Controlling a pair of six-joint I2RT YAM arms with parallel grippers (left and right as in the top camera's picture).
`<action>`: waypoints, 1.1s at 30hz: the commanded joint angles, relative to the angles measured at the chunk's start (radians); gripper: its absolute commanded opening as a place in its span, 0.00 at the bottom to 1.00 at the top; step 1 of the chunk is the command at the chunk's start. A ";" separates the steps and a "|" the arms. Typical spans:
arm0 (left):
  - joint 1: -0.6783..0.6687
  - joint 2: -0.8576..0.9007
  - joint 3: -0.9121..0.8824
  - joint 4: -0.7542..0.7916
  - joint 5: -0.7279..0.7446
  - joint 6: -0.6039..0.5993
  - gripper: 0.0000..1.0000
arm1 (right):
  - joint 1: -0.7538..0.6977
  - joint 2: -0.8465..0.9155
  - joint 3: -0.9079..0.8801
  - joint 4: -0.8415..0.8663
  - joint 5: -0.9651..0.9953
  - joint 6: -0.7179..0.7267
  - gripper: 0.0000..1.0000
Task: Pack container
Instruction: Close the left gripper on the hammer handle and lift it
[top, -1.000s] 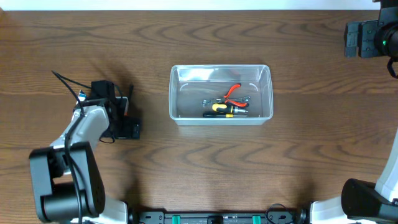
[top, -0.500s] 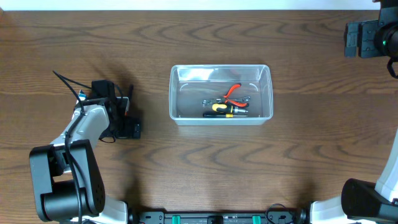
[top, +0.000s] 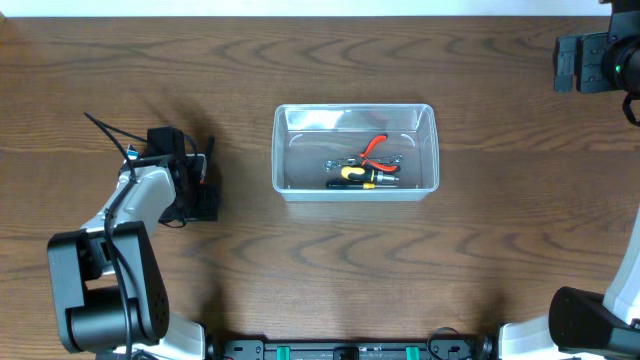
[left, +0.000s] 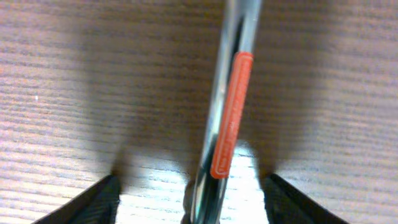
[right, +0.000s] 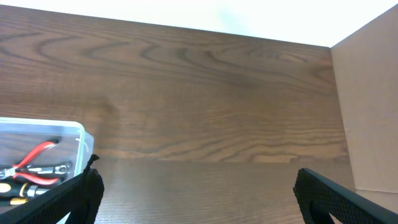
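Note:
The clear plastic container (top: 430, 150) stands at the table's middle and holds red-handled pliers (top: 374, 146), a yellow-handled screwdriver (top: 358, 173) and a small metal tool. Its corner also shows in the right wrist view (right: 74, 132). My left gripper (top: 205, 200) is at the left, down at the table. In the left wrist view it is open (left: 193, 196), and its fingers straddle a shiny metal tool with an orange-red label (left: 230, 118) that lies on the wood without touching either finger. My right gripper (top: 590, 62) is raised at the far right, open and empty (right: 199, 199).
The dark wooden table (top: 320, 270) runs to a white edge at the back. A beige panel (right: 367, 106) stands at the right in the right wrist view. The arm bases sit at the front edge.
In the overhead view the left gripper's black jaw end has drawn in slightly to the left. The container, its tools and the right arm have not moved.

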 joint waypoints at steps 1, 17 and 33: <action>0.002 0.024 0.018 -0.008 0.016 -0.002 0.58 | -0.007 0.001 -0.004 -0.002 -0.007 0.016 0.99; 0.002 0.024 0.018 -0.010 0.016 -0.002 0.25 | -0.007 0.001 -0.004 -0.002 -0.007 0.015 0.99; 0.002 0.007 0.029 -0.017 0.016 -0.003 0.06 | -0.007 0.001 -0.004 -0.002 -0.007 0.015 0.99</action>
